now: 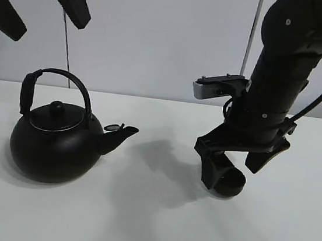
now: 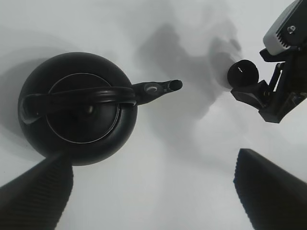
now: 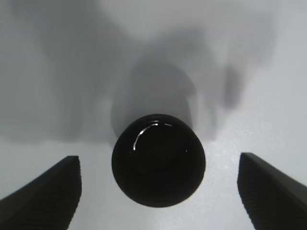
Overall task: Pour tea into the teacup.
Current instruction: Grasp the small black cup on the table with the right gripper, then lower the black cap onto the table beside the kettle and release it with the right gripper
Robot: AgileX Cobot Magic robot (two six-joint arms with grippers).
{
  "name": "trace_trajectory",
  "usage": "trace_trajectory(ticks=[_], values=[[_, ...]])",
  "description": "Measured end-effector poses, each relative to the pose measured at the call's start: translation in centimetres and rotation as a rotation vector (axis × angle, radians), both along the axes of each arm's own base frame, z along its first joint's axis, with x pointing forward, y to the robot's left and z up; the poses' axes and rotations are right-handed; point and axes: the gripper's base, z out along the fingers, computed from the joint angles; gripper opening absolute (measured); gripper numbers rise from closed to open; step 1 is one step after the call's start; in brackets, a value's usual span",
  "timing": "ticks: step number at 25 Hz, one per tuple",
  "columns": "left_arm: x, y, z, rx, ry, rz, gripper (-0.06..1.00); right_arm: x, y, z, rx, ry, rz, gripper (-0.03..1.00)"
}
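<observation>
From the high camera, you have the teacup [image 1: 231, 183] sitting on the white surface [image 1: 147, 230] right of centre. Your right tool [image 1: 230, 175] is lowered around it, one prong on either side. The kettle [image 1: 55, 143] stands well apart at the left, upright with its lid on, and its spout [image 1: 121, 134] is aimed right toward the teacup. Your left tool [image 1: 44, 21] hangs high above the kettle, spread wide and holding nothing. In the left wrist view you look down on the kettle, its arched handle [image 2: 79, 96] in line with the spout, and the left tool's prongs stand far apart, clear of it. In the right wrist view the teacup lies midway between the right tool's wide-set prongs, touched by neither, and its inside is dark with a small glint.
</observation>
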Motion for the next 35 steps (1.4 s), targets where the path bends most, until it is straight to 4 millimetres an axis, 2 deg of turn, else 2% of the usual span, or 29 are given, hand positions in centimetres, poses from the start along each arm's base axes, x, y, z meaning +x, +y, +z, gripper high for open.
trace_trajectory(ticks=[9, 14, 22, 24, 30, 35], values=[[0.0, 0.0, 0.0, -0.001, -0.003, 0.001, 0.66, 0.2, 0.1, -1.4, -0.001, 0.016, -0.008, 0.60], [0.0, 0.0, 0.0, -0.001, -0.003, 0.001, 0.66, 0.3, 0.1, -1.4, -0.003, 0.012, -0.027, 0.40], [0.0, 0.0, 0.0, -0.001, -0.003, 0.001, 0.66, 0.3, 0.1, -1.4, -0.004, 0.008, -0.031, 0.40], [0.0, 0.0, 0.0, -0.001, -0.003, 0.001, 0.66, 0.3, 0.1, -0.9, 0.001, -0.002, -0.025, 0.40], [0.0, 0.0, 0.0, -0.001, -0.003, 0.001, 0.66, 1.6, 0.9, 2.3, 0.049, -0.058, -0.009, 0.40], [0.0, 0.0, 0.0, -0.001, -0.003, 0.001, 0.66, 1.6, 3.0, 3.6, 0.068, -0.086, 0.057, 0.40]])
